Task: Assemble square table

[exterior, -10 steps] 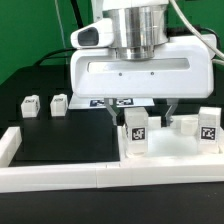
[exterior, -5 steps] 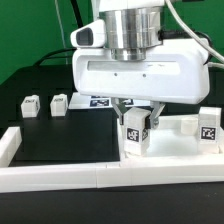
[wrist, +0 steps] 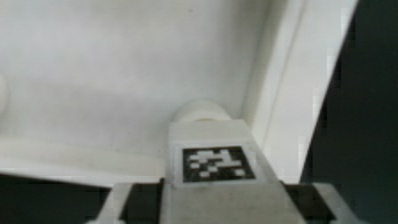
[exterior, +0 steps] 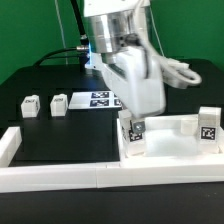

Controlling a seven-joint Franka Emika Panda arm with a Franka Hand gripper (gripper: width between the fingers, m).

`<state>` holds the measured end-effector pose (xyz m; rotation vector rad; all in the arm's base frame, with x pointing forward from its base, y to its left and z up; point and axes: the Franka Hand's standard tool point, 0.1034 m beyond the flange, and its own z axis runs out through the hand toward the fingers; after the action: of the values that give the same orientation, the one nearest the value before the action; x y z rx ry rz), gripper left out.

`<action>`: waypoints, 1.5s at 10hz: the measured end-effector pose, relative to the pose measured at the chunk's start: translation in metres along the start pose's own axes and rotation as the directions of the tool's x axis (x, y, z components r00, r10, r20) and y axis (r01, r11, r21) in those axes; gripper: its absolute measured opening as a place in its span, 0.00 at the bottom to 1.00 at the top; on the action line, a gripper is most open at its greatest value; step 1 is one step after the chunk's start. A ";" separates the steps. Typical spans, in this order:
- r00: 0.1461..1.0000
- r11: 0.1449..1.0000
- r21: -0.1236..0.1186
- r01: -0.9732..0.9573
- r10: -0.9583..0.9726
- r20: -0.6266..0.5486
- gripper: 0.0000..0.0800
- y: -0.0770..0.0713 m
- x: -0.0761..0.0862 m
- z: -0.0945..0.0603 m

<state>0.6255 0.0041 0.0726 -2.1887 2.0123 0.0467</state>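
Between the fingers of the gripper we see one held leg of the square table. It is white, with a black-white tag on the face turned to the wrist camera. The two fingers stand narrow, one pressed on each side of it, and they grip it. In the exterior view the gripper is tilted together with the arm, and the held leg comes out below the fingertips. Just past the fingertips, the rounded far end of this leg points into the tabletop, very near to its raised rim. We cannot tell whether the end touches the floor of the tray or sits in a corner socket. The tabletop lies directly under the fingers and stretches away from them toward the exterior view's right. At its front right corner a second leg stands upright, though we cannot say if it is inside the rim or behind it. Beside the tabletop, near the fingers, runs the white border wall. Well apart from the fingers, on the black table, stand two small legs side by side. Beyond the fingers, partly hidden by the arm, lies the marker board.
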 end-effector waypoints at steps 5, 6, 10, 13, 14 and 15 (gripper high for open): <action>0.997 0.997 0.016 -0.072 0.072 0.011 0.59 0.000 -0.001 0.001; 0.991 0.991 0.004 0.131 -0.131 -0.017 0.74 0.000 -0.005 0.001; 0.828 0.828 -0.010 0.561 -0.561 -0.018 0.81 0.001 -0.001 0.001; 0.391 0.392 -0.092 0.915 -0.920 -0.027 0.81 -0.006 -0.011 0.002; 0.300 0.300 -0.094 0.949 -0.954 -0.016 0.81 -0.005 -0.010 0.003; 0.316 0.316 -0.093 0.944 -0.949 -0.017 0.81 -0.005 -0.009 0.003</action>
<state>0.6299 0.0141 0.0718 -3.0564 0.3717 -0.1213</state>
